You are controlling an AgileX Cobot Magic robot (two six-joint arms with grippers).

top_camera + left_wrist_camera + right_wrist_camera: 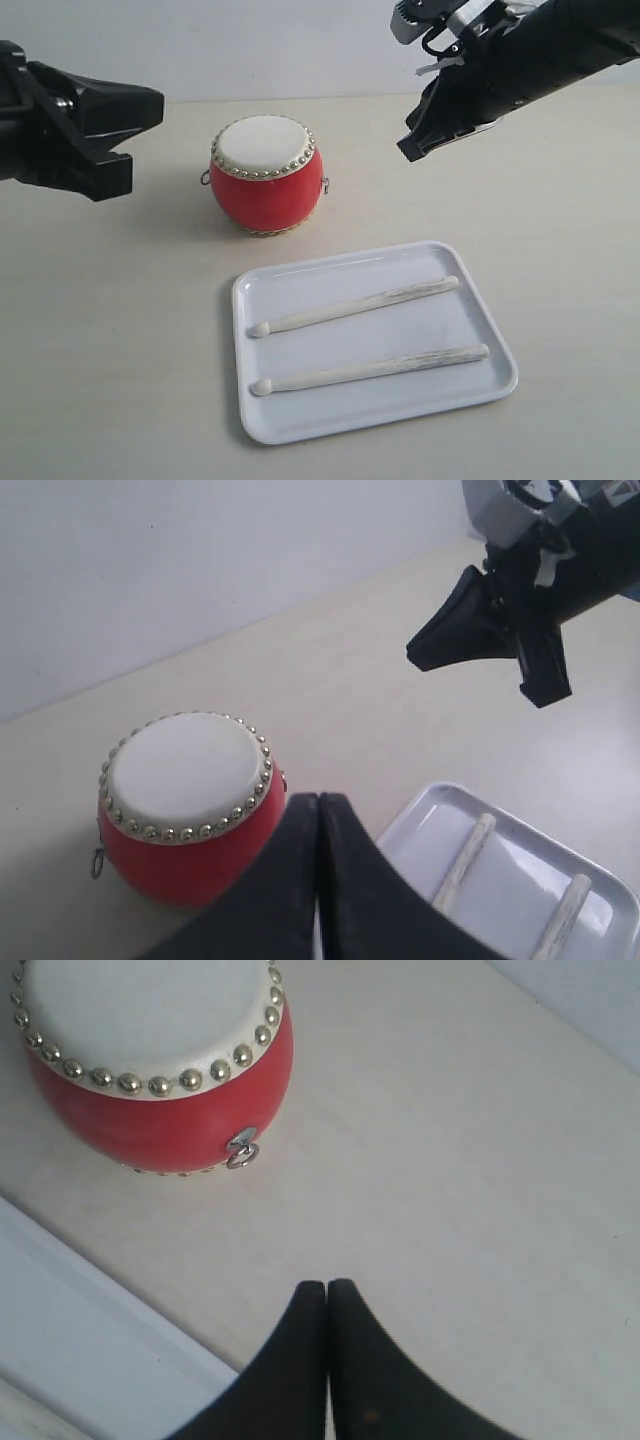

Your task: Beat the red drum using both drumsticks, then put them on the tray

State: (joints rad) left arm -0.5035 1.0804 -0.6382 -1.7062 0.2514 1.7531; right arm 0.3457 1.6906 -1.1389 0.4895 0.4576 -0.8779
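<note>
While drumsticks (355,303) lie on tray (300,420), L gripper (318,800) + R gripper (327,1286) both pinched together, empty; pale tabletop (120,330), white wall (280,40) behind.

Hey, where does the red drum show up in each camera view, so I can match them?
Exterior view: red drum stands upper centre-left, behind the tray.
Left wrist view: whole drum, just past the left end effector, tray beside it.
Right wrist view: drum cut by the frame edge, beyond the right end effector.
Shared landmark: the white tray's rim, in all three.
</note>
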